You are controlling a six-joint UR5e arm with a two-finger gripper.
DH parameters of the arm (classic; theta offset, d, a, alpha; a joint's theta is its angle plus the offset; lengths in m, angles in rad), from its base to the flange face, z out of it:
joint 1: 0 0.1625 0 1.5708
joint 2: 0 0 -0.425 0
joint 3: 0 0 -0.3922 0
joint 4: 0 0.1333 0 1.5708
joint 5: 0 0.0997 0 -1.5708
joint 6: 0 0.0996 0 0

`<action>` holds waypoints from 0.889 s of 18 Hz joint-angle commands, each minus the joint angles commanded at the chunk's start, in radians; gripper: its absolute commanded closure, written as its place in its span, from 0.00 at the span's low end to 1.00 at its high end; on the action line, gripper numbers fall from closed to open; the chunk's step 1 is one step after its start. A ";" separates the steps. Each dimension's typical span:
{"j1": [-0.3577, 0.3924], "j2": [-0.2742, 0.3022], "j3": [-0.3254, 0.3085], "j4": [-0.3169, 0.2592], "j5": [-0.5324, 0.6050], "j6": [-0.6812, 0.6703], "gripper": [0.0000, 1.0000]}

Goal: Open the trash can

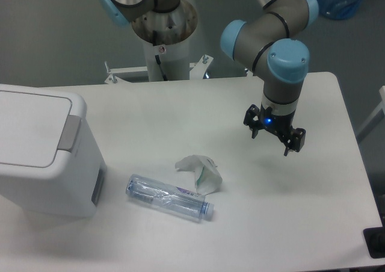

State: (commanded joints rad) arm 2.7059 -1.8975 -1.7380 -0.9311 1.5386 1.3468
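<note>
My gripper (274, 138) hangs above the right half of the desk (301, 212), its two black fingers (297, 141) spread apart with nothing between them. A small blue light glows on the body just above them. I see the fingers pointing down toward bare desk surface, clear of every object. The wrist above is grey with a light-blue cap, and the arm (264, 34) runs up and back toward its base at the far edge of the desk.

To the left of the fingers and nearer the camera lies a crumpled white wrapper (200, 172) with a touch of green on it. Just beside it, nearer still, a clear plastic bottle (169, 198) lies on its side, its cap end pointing right.

The trash can (42, 148) stands at the far left of the desk, well apart from the gripper, partly cut off by the frame edge. Its flat white lid (30, 127) lies closed, and the grey push tab (70, 133) sits at the lid's right edge. A small grey panel shows on its right wall.
</note>
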 joint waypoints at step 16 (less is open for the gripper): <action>-0.006 0.067 -0.017 0.008 -0.178 -0.243 0.00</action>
State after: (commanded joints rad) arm 2.6998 -1.8302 -1.7549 -0.9235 1.3608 1.1035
